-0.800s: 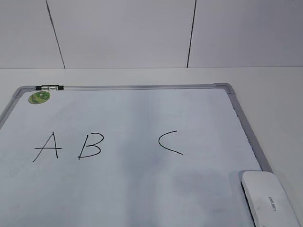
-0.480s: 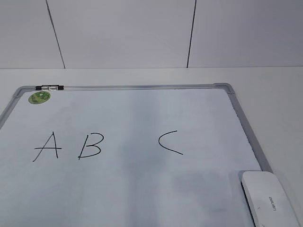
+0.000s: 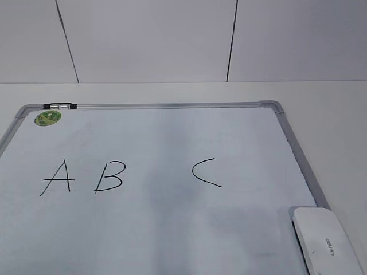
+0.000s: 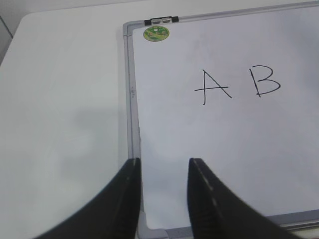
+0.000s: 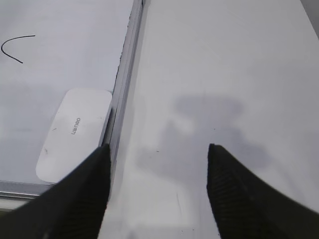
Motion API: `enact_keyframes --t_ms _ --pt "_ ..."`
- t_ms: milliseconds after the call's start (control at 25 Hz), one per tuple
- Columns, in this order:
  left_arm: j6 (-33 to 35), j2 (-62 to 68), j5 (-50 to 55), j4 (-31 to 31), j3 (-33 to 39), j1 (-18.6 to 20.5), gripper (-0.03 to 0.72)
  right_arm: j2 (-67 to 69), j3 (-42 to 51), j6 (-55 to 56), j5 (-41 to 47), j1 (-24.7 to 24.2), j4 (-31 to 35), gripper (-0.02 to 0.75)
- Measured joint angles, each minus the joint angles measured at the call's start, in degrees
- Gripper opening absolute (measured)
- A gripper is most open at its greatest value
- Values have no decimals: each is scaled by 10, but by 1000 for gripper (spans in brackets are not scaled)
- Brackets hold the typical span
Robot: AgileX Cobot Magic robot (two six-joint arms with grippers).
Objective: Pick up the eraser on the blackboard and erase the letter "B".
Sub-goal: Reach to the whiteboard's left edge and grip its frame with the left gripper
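Eraser: the eraser [image 3: 325, 239] lies flat in the near right corner of the blackboard [image 3: 160, 217], against the frame's right edge, grey lettering up — same spot as in the earlier exterior pictures.
Letters: the letter "B" [image 3: 110, 176] stands whole just right of the "A" [image 3: 57, 177]; the "C" [image 3: 206, 172] sits well apart to the right. No stroke has changed.
Sticker: the green sticker [image 3: 47, 118] is at the far left corner, below a small clip [image 3: 59, 106] on the frame.
Left gripper: the left gripper [image 4: 163, 172] hangs over the board's left edge, fingers moderately parted, nothing between them.
Right gripper: the right gripper [image 5: 155, 167] hangs over bare table [image 5: 224, 74] just right of the eraser, fingers spread wide — empty.
Change: none visible in the exterior view.
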Motion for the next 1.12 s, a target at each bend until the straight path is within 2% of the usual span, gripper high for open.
enact_keyframes --t_ms 640,880,1120 --pt "0 0 0 0 0 0 242 0 0 0 0 0 1 461" --pt "0 1 0 -1 0 0 242 2 -1 0 3 0 38 460" --pt "0 42 0 -1 0 0 242 83 -6 0 5 0 95 461"
